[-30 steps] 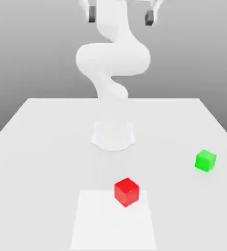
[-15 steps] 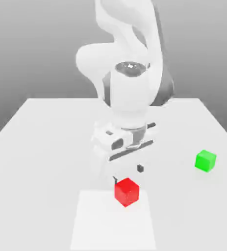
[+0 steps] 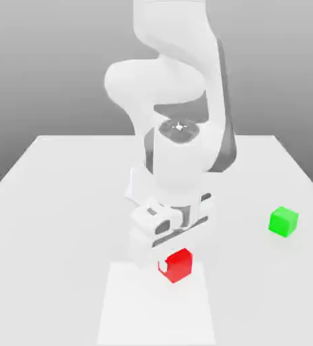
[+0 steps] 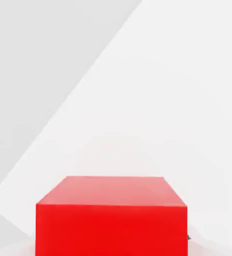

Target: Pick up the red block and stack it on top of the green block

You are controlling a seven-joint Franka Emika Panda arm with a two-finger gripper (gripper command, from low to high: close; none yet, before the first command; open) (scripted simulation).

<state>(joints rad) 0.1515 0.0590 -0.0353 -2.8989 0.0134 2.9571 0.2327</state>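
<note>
Exterior view: smooth pale grey bench [image 3: 51,236] below the white two-finger pincer [image 3: 174,251], with a brighter white rectangular patch [image 3: 155,311] beneath it; plain grey backdrop [image 3: 280,67] behind. Pincer clamped on the solid red cube-shaped block [image 3: 177,265]. Bright green cube-shaped block [image 3: 283,221] on the bench, well apart from the pincer, toward the exterior view's right.
</note>
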